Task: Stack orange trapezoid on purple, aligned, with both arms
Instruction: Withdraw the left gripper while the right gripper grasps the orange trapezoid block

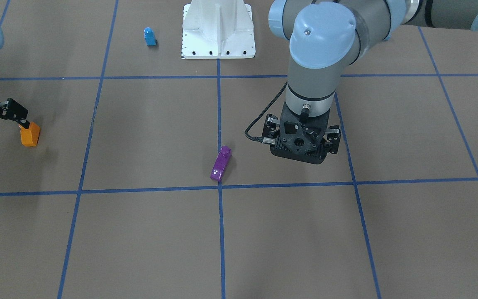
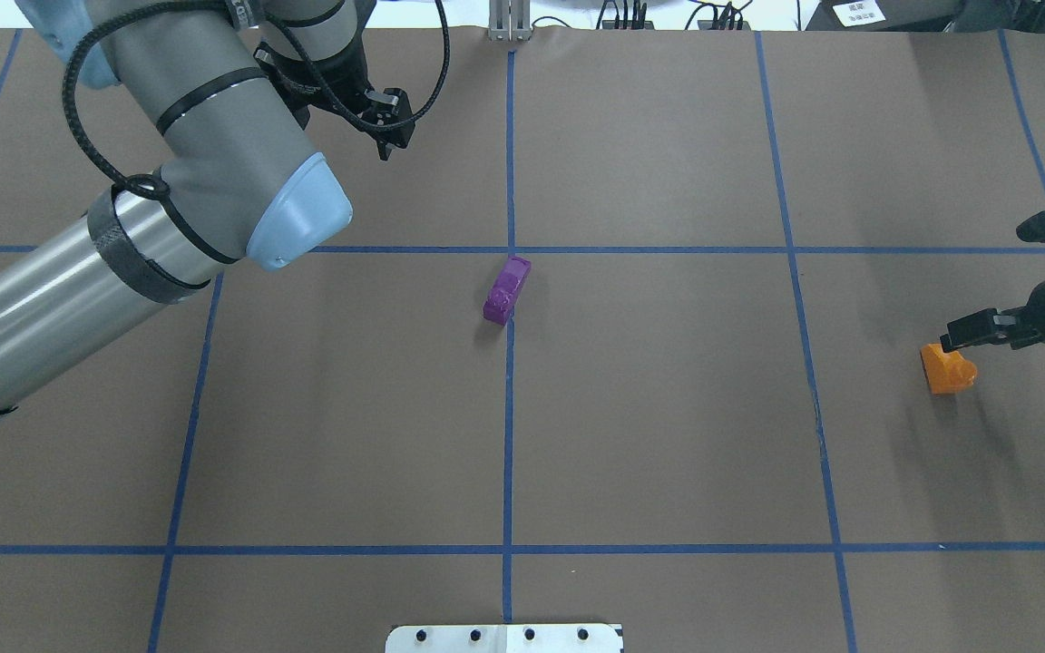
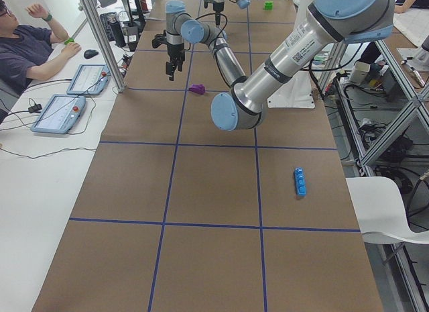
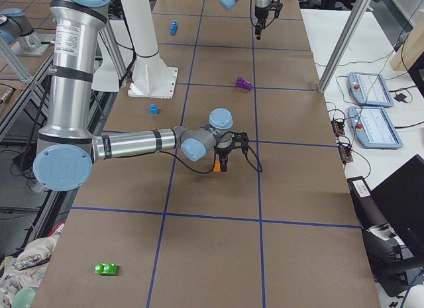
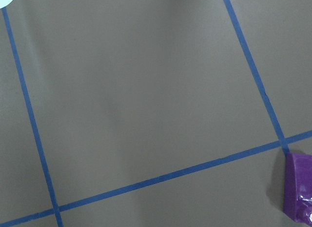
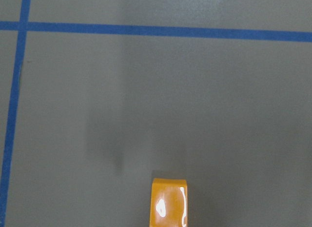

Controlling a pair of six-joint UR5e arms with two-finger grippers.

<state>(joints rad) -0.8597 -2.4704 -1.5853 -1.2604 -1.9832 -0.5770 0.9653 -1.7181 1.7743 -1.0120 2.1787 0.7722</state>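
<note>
Brown table (image 2: 668, 435) gridded with blue tape (image 2: 509, 435) — white side desk (image 3: 27, 191), aluminium frame posts (image 3: 102, 37), white chair (image 3: 375, 204)

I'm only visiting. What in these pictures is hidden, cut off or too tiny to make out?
- orange trapezoid: the right wrist view's bottom edge cuts it off, so its full shape is lost there.
- purple: cropped by the left wrist view's bottom right corner.
- right claw: the overhead view's right edge cuts its body; whether a finger touches the orange trapezoid is unclear.
- green thing: too small in the exterior right view to identify.
</note>
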